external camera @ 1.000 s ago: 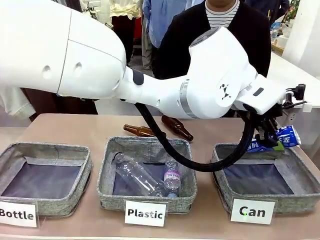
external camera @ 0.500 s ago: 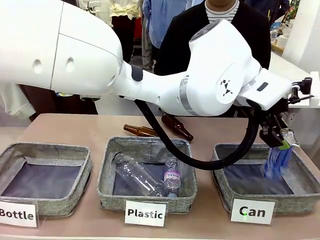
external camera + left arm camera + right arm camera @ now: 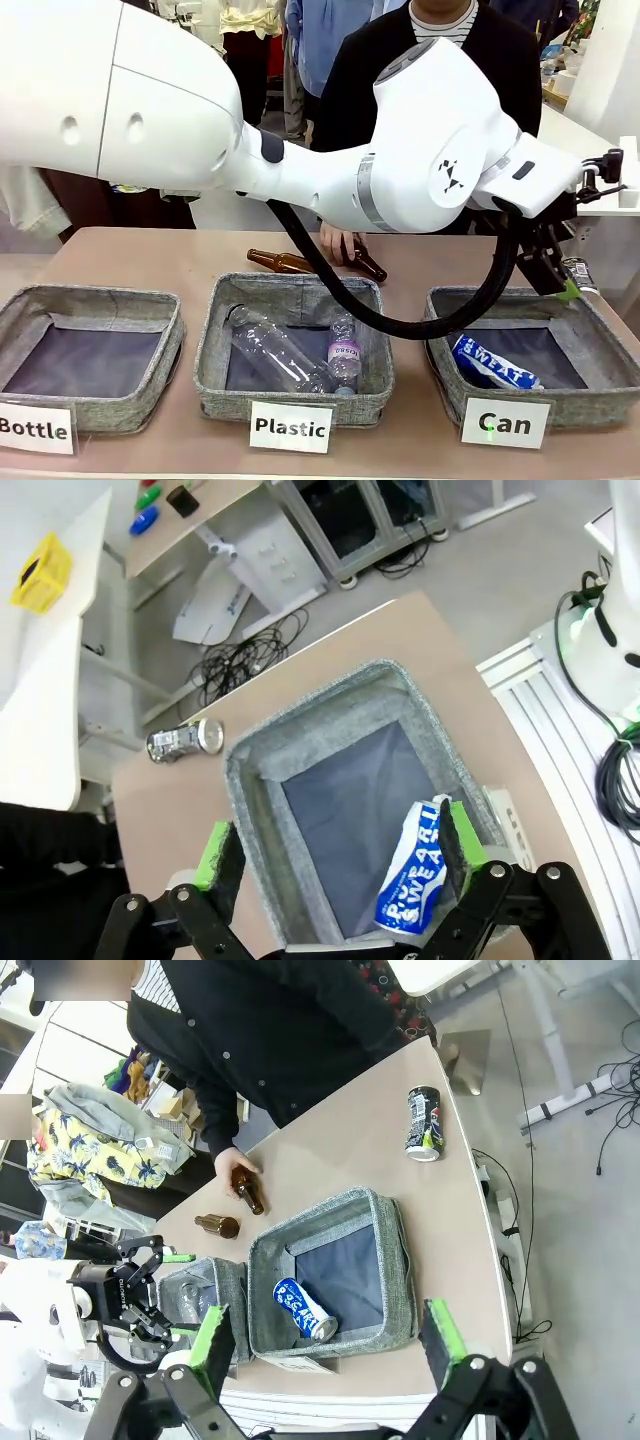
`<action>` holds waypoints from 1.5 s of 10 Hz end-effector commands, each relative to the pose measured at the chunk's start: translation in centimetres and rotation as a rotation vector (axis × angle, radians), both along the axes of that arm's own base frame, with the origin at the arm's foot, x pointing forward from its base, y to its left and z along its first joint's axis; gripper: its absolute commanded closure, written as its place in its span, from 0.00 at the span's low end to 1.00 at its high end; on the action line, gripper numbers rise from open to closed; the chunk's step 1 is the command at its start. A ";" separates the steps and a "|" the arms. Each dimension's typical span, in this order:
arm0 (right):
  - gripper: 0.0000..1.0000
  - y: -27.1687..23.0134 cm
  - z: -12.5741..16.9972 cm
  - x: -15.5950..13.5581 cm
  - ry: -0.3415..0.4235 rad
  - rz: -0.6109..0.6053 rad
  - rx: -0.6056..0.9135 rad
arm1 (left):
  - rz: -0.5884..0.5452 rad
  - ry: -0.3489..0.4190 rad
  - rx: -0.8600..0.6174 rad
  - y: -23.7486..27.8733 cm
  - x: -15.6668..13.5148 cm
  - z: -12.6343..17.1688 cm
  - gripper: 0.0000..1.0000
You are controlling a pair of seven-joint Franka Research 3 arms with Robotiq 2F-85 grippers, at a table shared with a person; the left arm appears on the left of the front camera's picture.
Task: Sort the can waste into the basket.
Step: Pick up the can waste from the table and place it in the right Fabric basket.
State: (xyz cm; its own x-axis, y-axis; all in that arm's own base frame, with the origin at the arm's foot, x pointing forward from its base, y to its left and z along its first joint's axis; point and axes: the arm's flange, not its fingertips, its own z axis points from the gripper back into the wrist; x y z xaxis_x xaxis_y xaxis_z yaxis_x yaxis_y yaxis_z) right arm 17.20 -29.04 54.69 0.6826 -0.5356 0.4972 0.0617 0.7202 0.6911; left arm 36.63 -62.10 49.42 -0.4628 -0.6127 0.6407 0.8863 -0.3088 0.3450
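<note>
Blue can point(image 3: 495, 363) lies on its side on the dark lining of the basket point(image 3: 598, 402) marked by the "Can" card point(image 3: 505, 423), in the near left part of it.

Left gripper point(image 3: 338, 845) hangs above that basket, jaws spread wide, nothing pinched between the green pads. Front view puts it over the basket's far right rim, well above the can. Left wrist view looks straight down into the basket: white lettering on the can is readable, and the can lies against one wall, next to one pad in the picture but lower down.

Right gripper point(image 3: 325, 1338) is spread too, holding nothing, high over the table point(image 3: 450, 262). Its view takes in the whole basket end of the table from above.

Dark can point(image 3: 424, 1122) lies on the table outside the basket, beyond its far side. Front view gives just a bit of it, behind the left gripper.

Person's hand point(image 3: 232, 1163) rests on one brown bottle point(image 3: 248, 1192). Second brown bottle point(image 3: 217, 1225) is near it, both on the table behind the middle basket point(image 3: 300, 400).

Middle basket, "Plastic" card point(image 3: 291, 428): two clear plastic bottles point(image 3: 275, 355) lying inside. Third basket point(image 3: 90, 410), "Bottle" card point(image 3: 35, 430): dark lining showing.
</note>
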 end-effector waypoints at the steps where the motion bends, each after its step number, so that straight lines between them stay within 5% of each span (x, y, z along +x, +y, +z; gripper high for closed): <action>1: 0.00 0.1 0.1 0.2 -0.007 -0.021 0.013 | 0.052 -0.001 0.064 1.1 -1.1 0.4 0.00; 5: 0.00 0.3 0.1 0.7 -0.034 0.065 0.022 | 0.029 -0.004 0.025 0.4 -0.4 0.5 0.00; 7: 0.00 3.4 0.5 5.0 0.011 0.136 0.031 | 0.073 0.027 -0.048 0.3 -0.4 3.3 0.00; 9: 0.00 7.4 -0.4 7.6 0.048 0.239 0.013 | 0.127 0.124 -0.115 5.8 0.0 7.1 0.00; 13: 0.00 18.0 -2.3 12.7 0.109 0.511 -0.002 | 0.456 -0.001 -0.157 22.3 -1.5 10.2 0.00; 15: 0.00 20.5 -2.6 13.0 0.134 0.564 -0.010 | 0.562 0.015 -0.182 27.0 -1.7 10.4 0.00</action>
